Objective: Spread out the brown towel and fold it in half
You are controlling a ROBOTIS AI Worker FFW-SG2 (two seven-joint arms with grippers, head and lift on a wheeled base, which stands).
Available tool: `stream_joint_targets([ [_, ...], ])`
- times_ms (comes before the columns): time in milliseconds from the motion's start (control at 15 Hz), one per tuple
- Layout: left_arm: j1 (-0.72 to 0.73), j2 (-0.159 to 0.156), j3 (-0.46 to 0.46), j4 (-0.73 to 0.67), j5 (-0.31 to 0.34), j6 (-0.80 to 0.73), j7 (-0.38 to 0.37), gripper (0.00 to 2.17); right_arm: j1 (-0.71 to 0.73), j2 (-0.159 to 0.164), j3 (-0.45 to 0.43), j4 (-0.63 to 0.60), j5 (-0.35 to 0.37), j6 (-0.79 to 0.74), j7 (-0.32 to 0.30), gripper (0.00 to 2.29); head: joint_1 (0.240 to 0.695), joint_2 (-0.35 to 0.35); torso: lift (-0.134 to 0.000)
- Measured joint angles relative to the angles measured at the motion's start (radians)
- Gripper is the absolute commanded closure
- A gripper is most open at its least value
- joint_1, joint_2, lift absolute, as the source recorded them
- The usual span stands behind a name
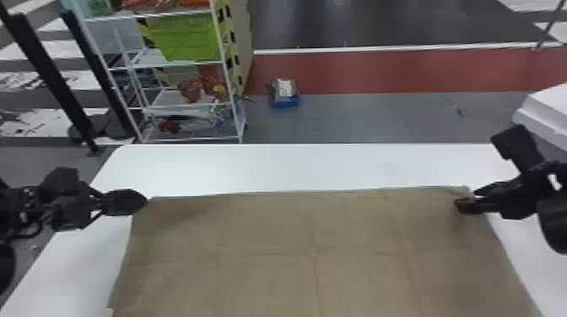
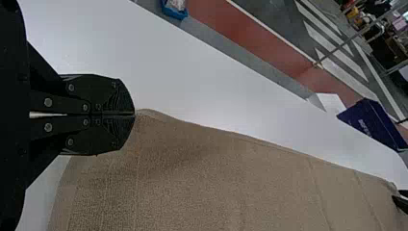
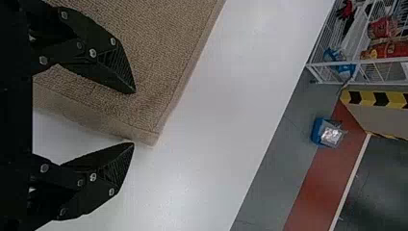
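Jaws clenched, the left gripper (image 1: 144, 201) grips 1 far corner of the brown towel (image 1: 312, 253), which lies spread across the white table (image 1: 295, 168), and at the other far corner the right gripper (image 1: 466, 199) has its 2 jaws released and apart.

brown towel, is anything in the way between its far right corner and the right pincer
Nothing visible stands between them: the right pincer is open right at that corner of the brown towel, one side over the cloth, the other over the white table.
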Motion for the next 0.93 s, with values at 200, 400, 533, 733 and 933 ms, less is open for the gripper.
stream_joint_targets([
  [200, 0.0, 0.0, -0.003, 0.004, -0.004, -0.001, 0.002, 1.52, -0.01, 0.0, 0.008, 0.031, 0.016, -0.006, 0.0, 0.85, 0.695, 0.102, -0.124],
  [400, -0.001, -0.001, -0.004, 0.004, -0.007, -0.004, 0.003, 1.52, -0.014, 0.001, 0.009, 0.045, 0.009, -0.018, 0.001, 0.85, 0.695, 0.103, -0.124],
  [533, -0.001, 0.0, -0.003, 0.004, -0.004, -0.012, 0.003, 1.52, 0.004, 0.001, -0.009, 0.019, -0.002, -0.024, 0.009, 0.85, 0.695, 0.103, -0.124],
  [733, 0.014, 0.003, 0.012, 0.004, 0.02, -0.053, 0.006, 1.52, 0.094, -0.007, -0.036, -0.138, -0.025, -0.021, 0.06, 0.85, 0.695, 0.111, -0.124],
  [933, 0.043, 0.008, 0.052, 0.0, 0.065, -0.104, -0.002, 1.52, 0.222, -0.038, -0.079, -0.328, -0.069, -0.018, 0.085, 0.85, 0.695, 0.116, -0.124],
])
